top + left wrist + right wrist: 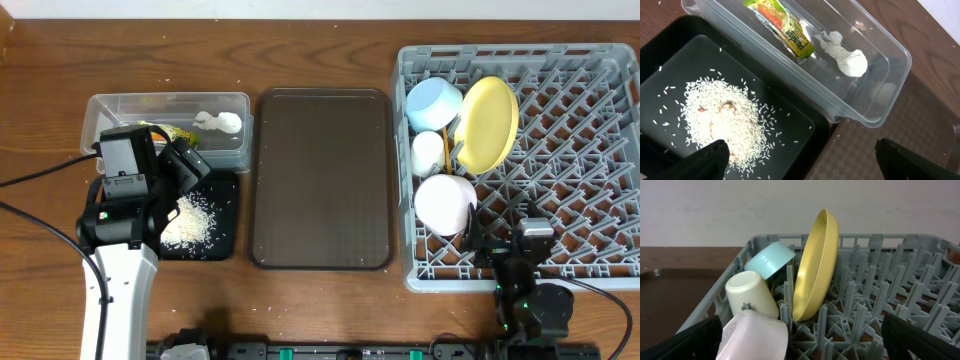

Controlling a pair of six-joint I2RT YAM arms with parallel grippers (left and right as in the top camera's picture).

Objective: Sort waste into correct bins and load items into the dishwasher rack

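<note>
Judging by how things lie, the work looks at or very near its last step. The dishwasher rack point(580, 170), biggest of all, sits just right of the dark brown serving tray point(320, 180). The clear tub point(100, 115) lies left of that tray toward its far end, and the black tray point(225, 215) sits left of it toward its near end, the two bins touching. The left gripper point(805, 160) hovers over the seam between these bins, fingers spread wide and holding nothing. The right gripper point(805, 340) hangs at the rack's near edge, well right of the serving tray, also spread wide and empty. Just right of the rack's column nearest the serving tray, the yellow plate point(487, 125) stands on edge between pegs. The pink-white bowl point(445, 202) lies tipped at the near end and the light blue bowl point(433, 103) at the far end, with the white cup point(428, 152) between them. The rice point(722, 122) is heaped in the black tray, with stray grains around it. The snack wrapper point(785, 30) and the tissue point(847, 57) lie side by side in the tub. A thin orange-brown line between cup and plate may be the chopsticks, though I cannot tell for sure. The next move probably calls for confirming them, then lifting both arms away without nudging the plate.
</note>
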